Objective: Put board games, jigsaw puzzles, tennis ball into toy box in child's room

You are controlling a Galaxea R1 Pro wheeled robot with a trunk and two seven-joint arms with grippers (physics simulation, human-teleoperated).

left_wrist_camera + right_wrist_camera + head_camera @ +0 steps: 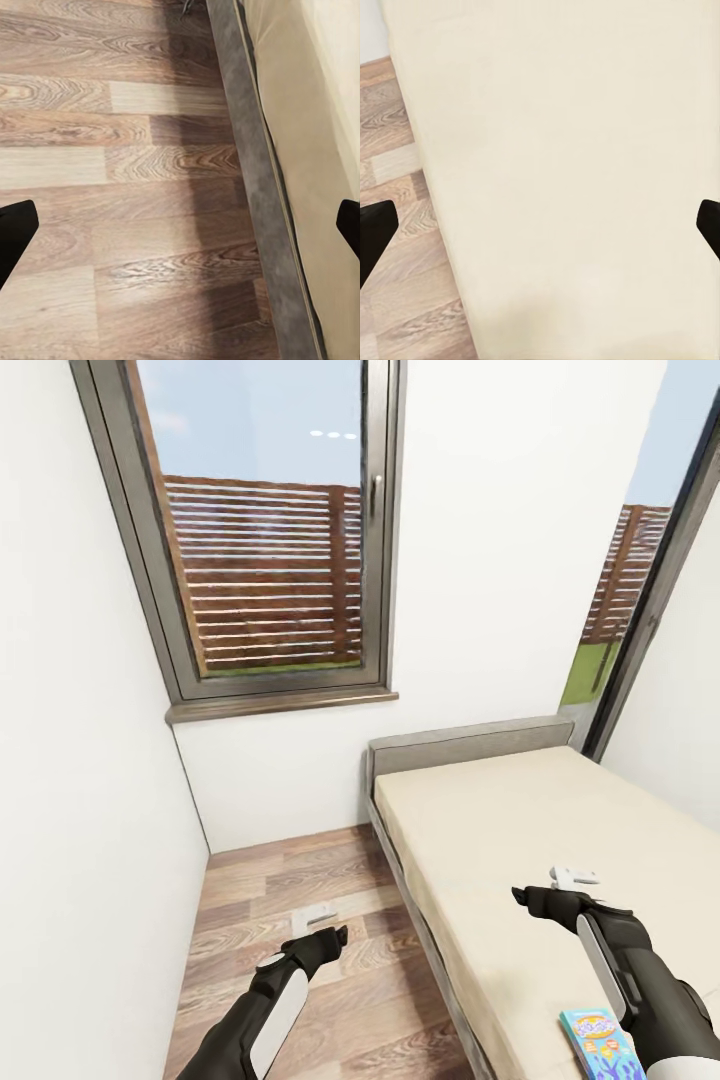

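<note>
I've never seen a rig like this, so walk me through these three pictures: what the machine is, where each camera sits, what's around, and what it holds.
It is a simulated two-armed robot. The big picture looks down from its head: left gripper over the wooden floor, right gripper over the bed, a window ahead. A blue board game lies on the bed near the right arm. The other two pictures come from cameras near each gripper; the dark shapes at their edges are fingertips. Both grippers are open and hold nothing.

Blue board game (603,1043) partly behind right arm, cut off by frame edge.
</note>
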